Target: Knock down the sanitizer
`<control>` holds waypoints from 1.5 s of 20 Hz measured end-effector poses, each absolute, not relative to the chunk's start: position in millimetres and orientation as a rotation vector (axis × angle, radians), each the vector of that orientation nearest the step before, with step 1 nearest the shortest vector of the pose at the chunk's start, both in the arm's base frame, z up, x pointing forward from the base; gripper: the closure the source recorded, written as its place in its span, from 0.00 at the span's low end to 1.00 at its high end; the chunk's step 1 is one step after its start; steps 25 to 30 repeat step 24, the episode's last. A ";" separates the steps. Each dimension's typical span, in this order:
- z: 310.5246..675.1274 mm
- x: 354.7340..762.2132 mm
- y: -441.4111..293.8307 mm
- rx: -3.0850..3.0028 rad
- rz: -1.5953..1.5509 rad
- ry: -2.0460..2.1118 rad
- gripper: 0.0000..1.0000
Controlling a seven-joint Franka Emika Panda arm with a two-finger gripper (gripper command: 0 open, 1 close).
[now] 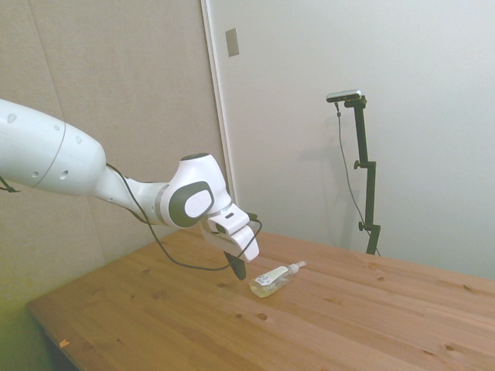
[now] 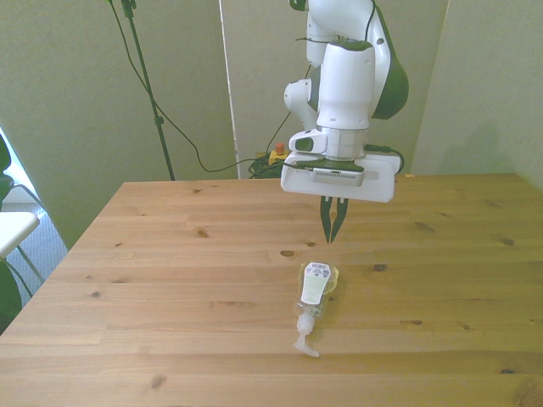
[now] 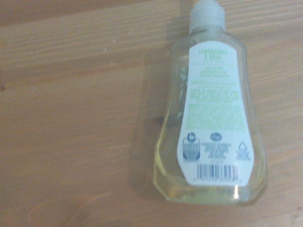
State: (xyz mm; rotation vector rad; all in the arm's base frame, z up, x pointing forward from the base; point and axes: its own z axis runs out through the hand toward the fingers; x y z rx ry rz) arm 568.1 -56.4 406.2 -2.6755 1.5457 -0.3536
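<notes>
The sanitizer (image 2: 315, 291) lies flat on its side on the wooden table (image 2: 170, 280), label up, with its white pump top pointing toward the table's near edge in the front view. It is a clear bottle of yellowish liquid (image 1: 271, 281). The wrist view shows its back label and barcode from close by (image 3: 215, 118). My gripper (image 2: 333, 231) hangs just above the table, a short way behind the bottle's base and not touching it. Its dark fingertips meet at a point, so it is shut on nothing. In the side view the gripper (image 1: 238, 270) stands left of the bottle.
Bare wood surrounds the bottle on all sides. A white object (image 2: 15, 231) stands off the table at the front view's left edge. Cables and a red and yellow button box (image 2: 277, 153) lie at about table height behind the table.
</notes>
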 end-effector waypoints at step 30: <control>404.9 482.4 -22.8 -2.755 -0.268 1.476 0.00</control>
